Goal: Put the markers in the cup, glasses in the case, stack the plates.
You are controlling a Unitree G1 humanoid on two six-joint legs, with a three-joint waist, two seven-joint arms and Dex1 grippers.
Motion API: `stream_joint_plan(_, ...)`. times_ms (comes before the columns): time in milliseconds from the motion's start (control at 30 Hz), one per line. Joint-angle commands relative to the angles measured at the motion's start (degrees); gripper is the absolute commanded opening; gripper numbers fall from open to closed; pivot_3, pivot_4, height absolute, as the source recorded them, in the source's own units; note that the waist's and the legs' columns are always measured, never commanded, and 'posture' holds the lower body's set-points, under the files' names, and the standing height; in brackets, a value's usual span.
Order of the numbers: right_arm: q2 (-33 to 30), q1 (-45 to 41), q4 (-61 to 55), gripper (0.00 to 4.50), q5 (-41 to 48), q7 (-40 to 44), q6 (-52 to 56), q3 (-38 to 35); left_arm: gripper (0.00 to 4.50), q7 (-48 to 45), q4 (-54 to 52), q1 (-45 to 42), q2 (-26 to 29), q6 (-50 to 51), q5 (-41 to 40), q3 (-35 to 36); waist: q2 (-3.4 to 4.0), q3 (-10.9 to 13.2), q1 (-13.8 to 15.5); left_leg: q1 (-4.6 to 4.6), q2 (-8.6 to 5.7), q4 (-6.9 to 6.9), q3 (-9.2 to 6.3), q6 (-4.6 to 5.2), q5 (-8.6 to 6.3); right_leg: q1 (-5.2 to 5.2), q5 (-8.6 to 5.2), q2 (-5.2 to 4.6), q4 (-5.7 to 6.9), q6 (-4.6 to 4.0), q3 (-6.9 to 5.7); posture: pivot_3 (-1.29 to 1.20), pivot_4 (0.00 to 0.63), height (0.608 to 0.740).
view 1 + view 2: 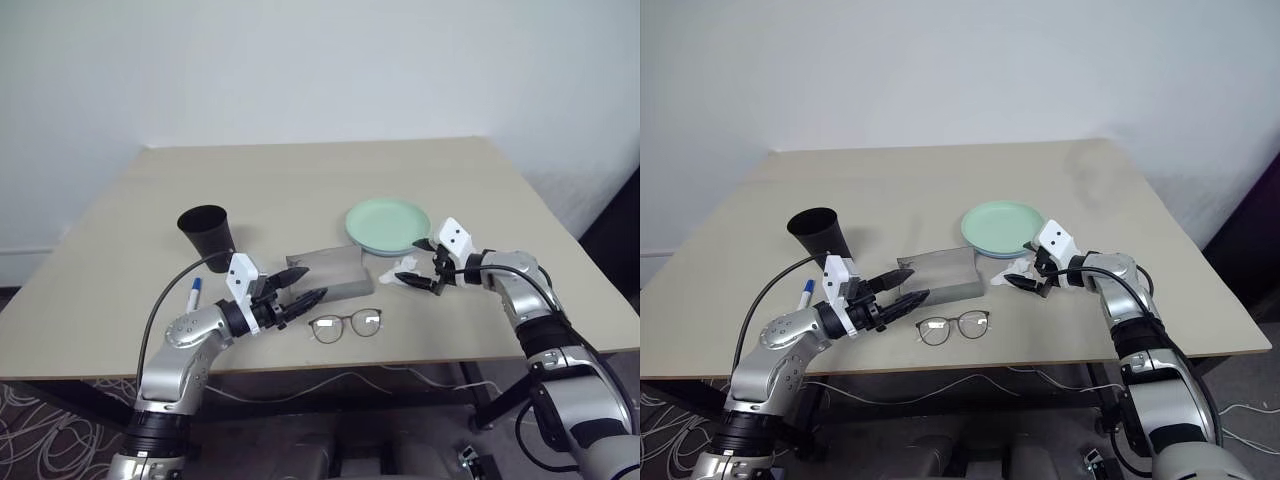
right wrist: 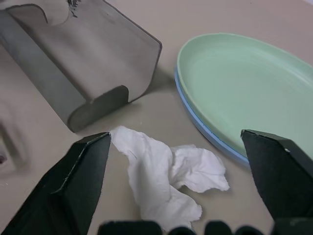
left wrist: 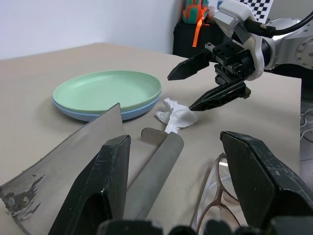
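Note:
The mint green plate (image 1: 388,224) lies on top of the light blue plate (image 2: 195,125) at the table's right middle. My right gripper (image 1: 412,264) is open just in front of them, over a crumpled white tissue (image 2: 166,171), holding nothing. The grey case (image 1: 330,270) lies at the centre with its flap open. The glasses (image 1: 346,324) rest in front of it near the table edge. My left gripper (image 1: 312,282) is open and empty, pointing at the case's left end. The black cup (image 1: 205,232) stands at the left. A blue-capped marker (image 1: 193,295) lies in front of it.
The beige table (image 1: 300,180) has bare room across its back half. A black cable (image 1: 165,295) arcs from my left arm past the marker. The front edge runs just in front of the glasses' near side.

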Motion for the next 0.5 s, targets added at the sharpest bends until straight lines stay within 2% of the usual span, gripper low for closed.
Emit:
stream_joint_plan(33,1.1,-0.1,-1.8,4.43,1.7,-2.7,4.0,-1.2,3.08,-0.3,-0.4,-1.5,0.0,-1.1,-0.2,0.2,-0.01,0.0,0.0,-0.01,0.0,0.02,0.0,0.0,0.0,0.01,0.0,0.0,0.0,0.0,0.0,0.0,0.0,0.736)
stream_joint_plan(267,3.0,-1.6,2.4,4.43,0.9,-7.1,7.2,-0.9,3.08,-0.2,-0.4,-1.6,0.1,-1.2,0.0,0.2,-0.02,0.0,0.0,-0.07,0.0,0.02,0.01,0.01,0.0,-0.06,0.0,0.01,-0.06,0.01,-0.03,0.0,0.0,0.736)
stream_joint_plan(367,3.1,-1.9,2.9,3.87,1.1,-7.4,7.6,-0.8,3.08,-0.2,-0.6,-1.5,0.2,-1.2,0.0,0.3,-0.02,0.0,0.0,-0.08,0.0,0.02,0.01,0.01,0.0,-0.05,0.0,0.01,-0.08,0.01,-0.03,0.0,0.0,0.736)
stream_joint_plan(500,2.8,-1.7,1.8,2.51,1.5,-6.6,8.2,-0.6,3.08,-0.1,-0.6,-1.4,0.2,-1.3,0.1,0.3,-0.02,0.0,0.0,-0.09,0.0,0.03,0.01,0.01,0.0,-0.05,0.0,0.01,-0.09,0.01,-0.03,0.0,0.0,0.736)
